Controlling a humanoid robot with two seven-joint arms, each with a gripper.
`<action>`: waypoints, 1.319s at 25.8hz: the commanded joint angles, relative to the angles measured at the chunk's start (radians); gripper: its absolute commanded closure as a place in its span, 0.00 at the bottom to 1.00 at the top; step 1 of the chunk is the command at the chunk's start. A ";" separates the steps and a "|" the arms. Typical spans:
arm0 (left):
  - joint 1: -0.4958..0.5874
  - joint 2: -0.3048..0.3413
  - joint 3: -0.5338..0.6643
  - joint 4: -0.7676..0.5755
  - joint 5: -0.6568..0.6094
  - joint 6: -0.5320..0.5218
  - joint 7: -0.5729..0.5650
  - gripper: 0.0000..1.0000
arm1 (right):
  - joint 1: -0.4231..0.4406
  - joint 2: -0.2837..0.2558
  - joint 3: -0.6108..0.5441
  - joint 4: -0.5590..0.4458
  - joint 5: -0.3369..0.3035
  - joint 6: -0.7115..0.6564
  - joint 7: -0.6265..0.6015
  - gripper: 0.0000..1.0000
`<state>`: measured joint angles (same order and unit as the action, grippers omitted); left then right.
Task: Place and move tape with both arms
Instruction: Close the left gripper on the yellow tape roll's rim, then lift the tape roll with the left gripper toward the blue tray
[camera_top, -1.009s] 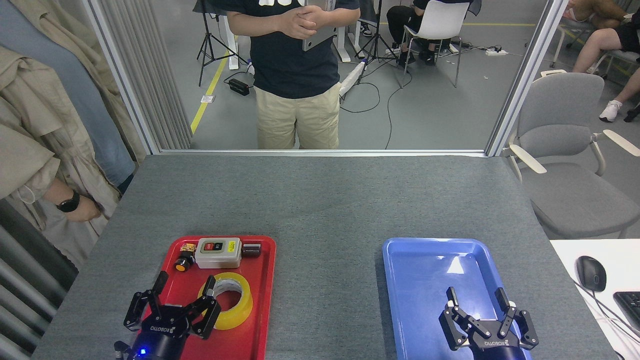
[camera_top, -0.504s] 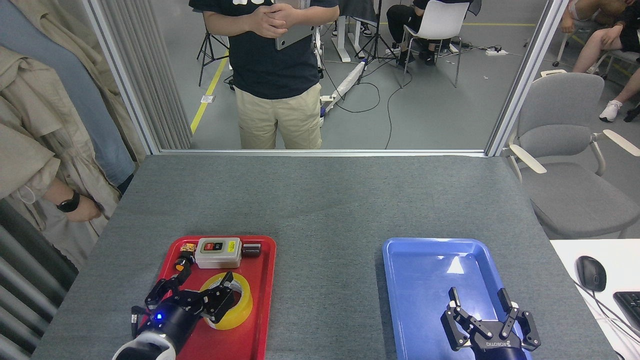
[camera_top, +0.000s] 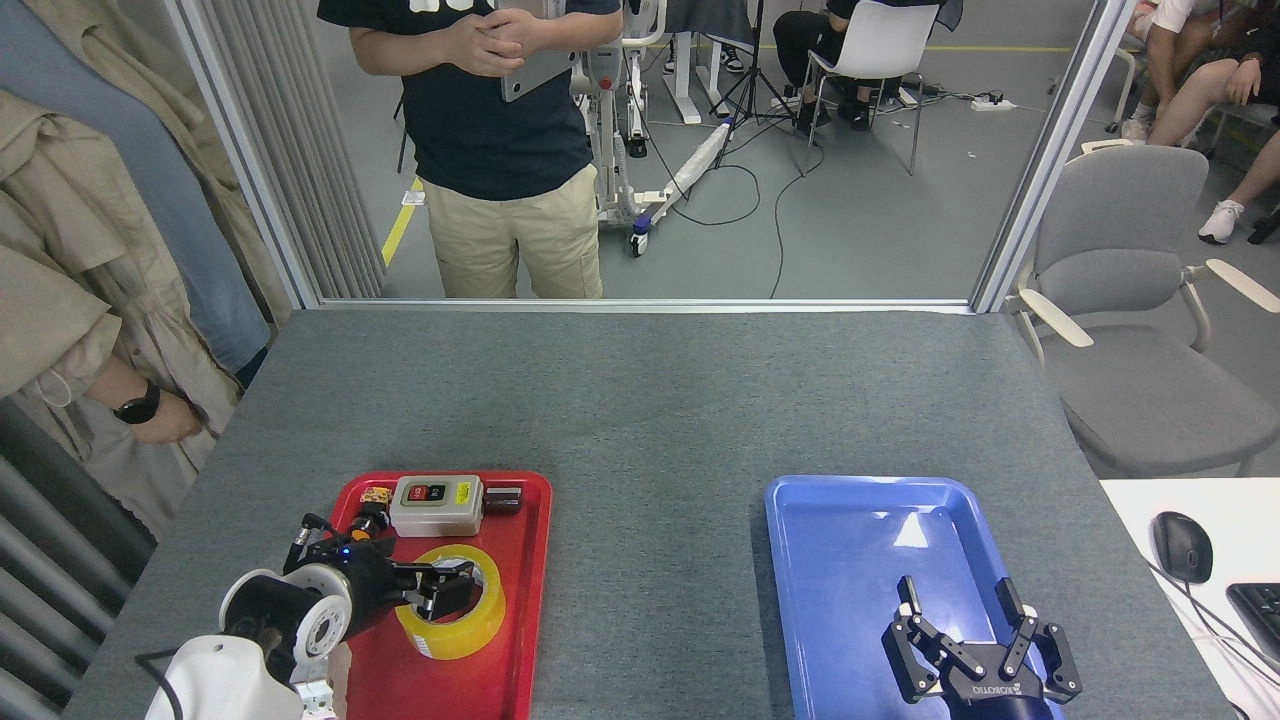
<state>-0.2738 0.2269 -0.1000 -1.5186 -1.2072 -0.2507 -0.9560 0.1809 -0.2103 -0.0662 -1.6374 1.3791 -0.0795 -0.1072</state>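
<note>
Tape not yet lifted from the red tray

The tape (camera_top: 455, 610) lies flat in the red tray (camera_top: 525, 560). The left hand (camera_top: 440, 590) reaches across it at the core; whether it grips, I cannot tell. The right hand (camera_top: 965, 620) hangs wide open over the empty blue tray (camera_top: 850, 500). Judging by this, lifting and transfer remain.

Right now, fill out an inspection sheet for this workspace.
Surface: grey felt table, carrying a red tray and a blue tray.
Job's things: yellow tape roll lying flat in the red tray.
Clutter: push-button switch box and small parts at the red tray's far end.
Grippers: left gripper over the tape, grip unclear; right gripper open above the blue tray.
Cables: floor cables beyond the table.
Surroundings: standing person, grey chair, computer mouse.
</note>
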 joint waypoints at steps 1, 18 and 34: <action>-0.064 0.002 -0.024 0.110 0.000 -0.027 -0.024 0.00 | 0.000 0.000 0.000 0.004 0.000 0.001 0.001 0.00; -0.156 0.003 -0.035 0.333 -0.017 -0.025 -0.050 0.31 | -0.003 -0.020 0.017 0.034 0.002 0.027 0.006 0.00; -0.197 0.037 -0.053 0.374 0.373 -0.097 -0.027 1.00 | -0.006 -0.037 0.040 0.037 0.002 0.015 0.004 0.00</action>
<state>-0.4456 0.2448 -0.1560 -1.1433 -1.0265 -0.3189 -1.0048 0.1751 -0.2424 -0.0303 -1.5999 1.3806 -0.0588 -0.0954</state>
